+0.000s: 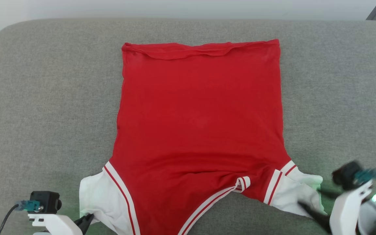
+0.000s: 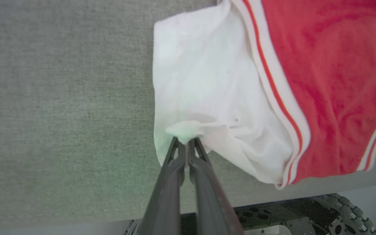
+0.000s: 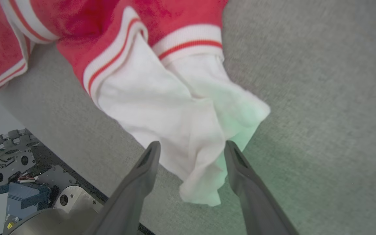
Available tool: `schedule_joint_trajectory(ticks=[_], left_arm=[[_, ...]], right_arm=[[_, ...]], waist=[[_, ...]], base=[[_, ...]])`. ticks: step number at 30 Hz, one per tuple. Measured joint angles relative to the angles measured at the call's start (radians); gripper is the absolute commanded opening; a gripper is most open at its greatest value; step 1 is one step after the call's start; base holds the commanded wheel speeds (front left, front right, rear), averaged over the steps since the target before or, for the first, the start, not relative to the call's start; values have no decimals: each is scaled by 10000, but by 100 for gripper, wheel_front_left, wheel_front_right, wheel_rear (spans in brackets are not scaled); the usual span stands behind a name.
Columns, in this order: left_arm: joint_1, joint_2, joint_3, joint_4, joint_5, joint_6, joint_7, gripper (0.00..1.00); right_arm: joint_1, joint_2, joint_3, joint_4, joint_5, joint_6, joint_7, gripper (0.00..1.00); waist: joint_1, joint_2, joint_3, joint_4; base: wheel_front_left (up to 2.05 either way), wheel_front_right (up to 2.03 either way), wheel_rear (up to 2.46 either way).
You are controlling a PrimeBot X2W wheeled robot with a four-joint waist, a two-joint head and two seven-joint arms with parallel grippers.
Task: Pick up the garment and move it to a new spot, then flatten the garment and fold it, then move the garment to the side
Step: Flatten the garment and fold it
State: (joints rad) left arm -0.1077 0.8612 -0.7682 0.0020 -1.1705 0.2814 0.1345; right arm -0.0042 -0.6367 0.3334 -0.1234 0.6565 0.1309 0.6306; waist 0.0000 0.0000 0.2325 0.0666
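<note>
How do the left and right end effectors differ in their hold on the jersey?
The left end effector is shut, pinching white fabric of the garment; the right end effector is open, its fingers straddling a white flap without clamping it. Both sit at the garment's near edge.

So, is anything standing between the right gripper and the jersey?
Nothing visible. The open right gripper straddles the white flap of the jersey, which lies on the grey cushion.
</note>
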Motion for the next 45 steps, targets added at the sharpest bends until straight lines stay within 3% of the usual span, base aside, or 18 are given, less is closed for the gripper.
schedule_joint_trajectory(ticks=[7, 12, 20, 26, 30, 36, 42, 43, 44, 45], left_arm=[[-174, -167, -2, -151, 119, -144, -161, 0], [-563, -309, 54, -142, 357, -188, -259, 0], [-1290, -658, -6, 27, 633, -462, -278, 0], [-1963, -1127, -167, 280, 813, -874, -259, 0], [-2203, -1361, -203, 414, 861, -1045, -280, 0], [-2733, -1822, -313, 723, 1020, -1442, -301, 0], [-2972, -2161, -330, 1057, 995, -1764, -441, 0], [-2980, -2215, -326, 1099, 968, -1802, -466, 0], [-2986, -2249, -313, 1143, 957, -1847, -474, 0], [-2991, -2257, -301, 1177, 947, -1864, -477, 0]], right_arm=[[-590, 1026, -1743, -1432, -811, 0, 585, 100], [-2466, 1944, -2397, -1141, -2000, -2, 708, 100], [-5782, 2447, -2351, 1833, -2692, -2, 602, 100], [-8203, 2355, -2094, 4851, -2968, 0, 752, 100], [-9160, 2247, -1971, 6052, -3315, 2, 1043, 100], [-10654, 2347, -2692, 8353, -3887, 2, 1739, 100], [-11568, 2646, -3371, 9852, -4247, -4, 2711, 100], [-11684, 2652, -3312, 9996, -4374, -6, 2957, 84], [-11781, 2663, -3206, 10063, -4495, -17, 3170, 0], [-11811, 2673, -3097, 10069, -4543, -21, 3233, 0]], waist=[[0, 0, 246, 128], [0, 0, 582, 275], [0, 0, 1145, 743], [0, 0, 1728, 1302], [0, 0, 2038, 1539], [0, 0, 2567, 2136], [0, 1, 2928, 2597], [0, 1, 2954, 2633], [0, 1, 2972, 2650], [0, 1, 2978, 2644]], base=[[0, 0, 0], [0, 0, 0], [0, 0, 0], [0, 0, 0], [0, 0, 0], [0, 0, 0], [0, 0, 0], [0, 0, 0], [0, 0, 0], [0, 0, 0]])
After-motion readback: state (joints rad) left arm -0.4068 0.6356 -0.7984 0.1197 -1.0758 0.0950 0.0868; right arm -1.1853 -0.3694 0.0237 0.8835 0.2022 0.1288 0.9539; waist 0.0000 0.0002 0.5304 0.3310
